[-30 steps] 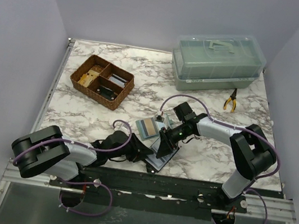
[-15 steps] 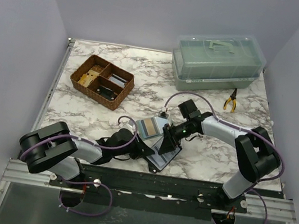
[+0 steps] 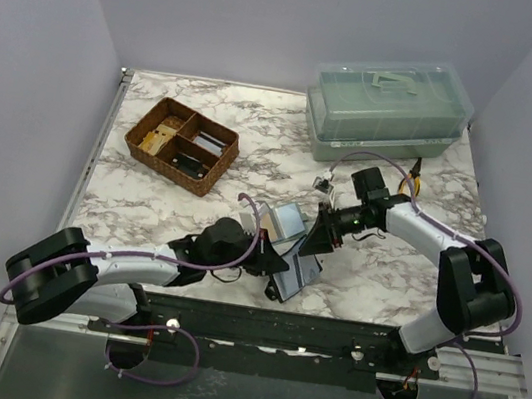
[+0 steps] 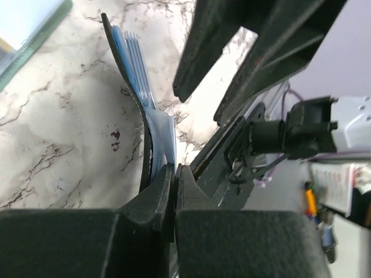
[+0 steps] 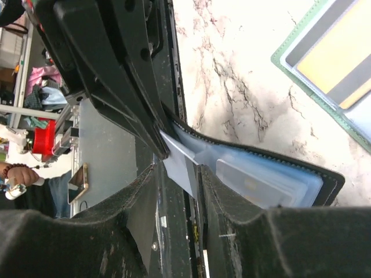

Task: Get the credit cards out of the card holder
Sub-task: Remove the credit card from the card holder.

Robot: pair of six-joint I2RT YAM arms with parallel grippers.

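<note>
Matt black card holder [image 3: 292, 275]; glossy marbled table [image 3: 144, 203].

Noted on the marble counter [image 3: 143, 208]: brown wicker divided tray [image 3: 174, 178] at rear left, lidded translucent green box [image 3: 387, 107] at rear right, yellow-handled pliers [image 3: 411, 179] near its front right corner.

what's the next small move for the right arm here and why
Probably close the right gripper on the credit card, to slide it out next: the card's end sits between its fingers, partly inside the card holder, whose edge the left gripper pinches shut.
</note>
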